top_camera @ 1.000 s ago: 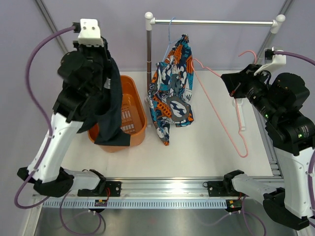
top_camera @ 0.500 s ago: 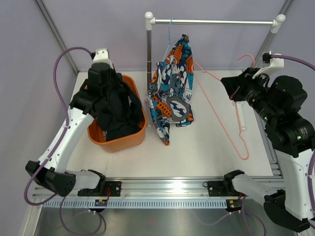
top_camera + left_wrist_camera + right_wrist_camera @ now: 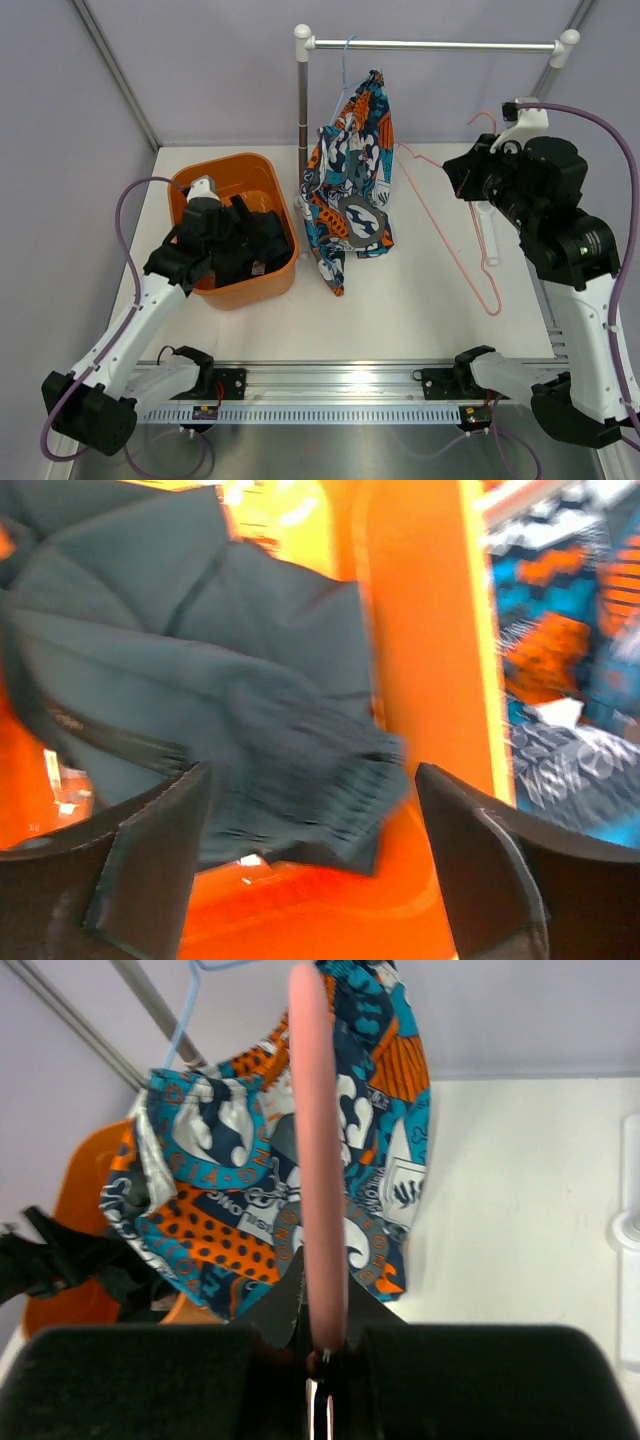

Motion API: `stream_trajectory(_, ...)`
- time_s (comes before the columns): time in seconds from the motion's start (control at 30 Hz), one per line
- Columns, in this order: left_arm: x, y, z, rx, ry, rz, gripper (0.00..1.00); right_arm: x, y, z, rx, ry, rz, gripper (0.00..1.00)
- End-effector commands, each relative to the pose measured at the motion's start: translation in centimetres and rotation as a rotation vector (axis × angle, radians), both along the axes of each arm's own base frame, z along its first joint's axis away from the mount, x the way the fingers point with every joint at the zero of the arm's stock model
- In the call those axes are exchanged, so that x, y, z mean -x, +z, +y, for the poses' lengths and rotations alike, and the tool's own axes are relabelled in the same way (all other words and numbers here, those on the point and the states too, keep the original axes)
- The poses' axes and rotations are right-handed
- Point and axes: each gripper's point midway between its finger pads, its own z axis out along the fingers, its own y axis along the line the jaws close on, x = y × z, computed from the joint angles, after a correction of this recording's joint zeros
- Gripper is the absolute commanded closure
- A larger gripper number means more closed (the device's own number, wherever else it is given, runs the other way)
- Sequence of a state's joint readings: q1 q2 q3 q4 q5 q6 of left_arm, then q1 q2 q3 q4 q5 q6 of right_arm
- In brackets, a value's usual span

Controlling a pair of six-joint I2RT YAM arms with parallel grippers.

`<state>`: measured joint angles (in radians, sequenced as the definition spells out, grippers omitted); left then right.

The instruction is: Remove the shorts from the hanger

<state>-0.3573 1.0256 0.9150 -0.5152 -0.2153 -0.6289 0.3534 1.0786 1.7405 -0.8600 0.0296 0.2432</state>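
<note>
While above white table (image 3: 420,310) between lilac walls (image 3: 200,70), left tool (image 3: 312,780) released, right tool (image 3: 322,1348) clenched on hanger (image 3: 318,1160).

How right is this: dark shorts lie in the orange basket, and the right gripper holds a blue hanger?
The hanger in the right gripper is pink, not blue; the right wrist view shows it. The dark shorts do lie in the orange basket.

Shorts (image 3: 252,245) in the basket (image 3: 225,296) at left, second garment (image 3: 350,200) on the rail (image 3: 450,45) behind, hanger (image 3: 456,246) to its right.
</note>
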Motion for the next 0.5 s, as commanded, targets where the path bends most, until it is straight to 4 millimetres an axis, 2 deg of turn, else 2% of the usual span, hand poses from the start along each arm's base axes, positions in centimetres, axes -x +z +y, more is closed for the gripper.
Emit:
stream_trajectory(0.0, 0.9, 3.8, -1.6, 0.078, -0.101, -0.106, 0.09, -1.6, -0.1, -1.0, 0.093, -0.053, -0.015, 1.00)
stream_trajectory(0.13, 2.8, 5.7, -1.2, 0.076, -0.141, -0.160, 0.02, -2.9, 0.2, -0.8, 0.153, -0.039, -0.039, 1.00)
stream_trajectory(0.17, 3.1, 5.9, -1.2, 0.074, -0.147, -0.166, 0.02, -3.8, 0.6, -0.9, 0.165, -0.059, -0.045, 1.00)
stream_trajectory(0.2, 3.6, 6.5, -1.1, 0.082, -0.156, -0.184, 0.01, -3.7, 1.3, -1.4, 0.165, -0.077, -0.061, 1.00)
stream_trajectory(0.23, 3.9, 6.8, -1.2, 0.089, -0.163, -0.195, 0.01, -4.9, 1.0, -1.3, 0.176, -0.091, -0.043, 1.00)
stream_trajectory(0.4, 5.6, 7.3, -2.2, 0.121, -0.254, -0.215, 0.01, -8.8, 3.0, -2.2, 0.214, -0.169, -0.084, 1.00)
stream_trajectory(0.43, 6.1, 7.5, -2.0, 0.115, -0.263, -0.227, 0.01, -9.2, 3.8, -2.4, 0.211, -0.181, -0.102, 1.00)
stream_trajectory(0.47, 6.4, 7.4, -1.8, 0.099, -0.271, -0.229, 0.01, -10.4, 3.7, -2.2, 0.210, -0.176, -0.102, 1.00)
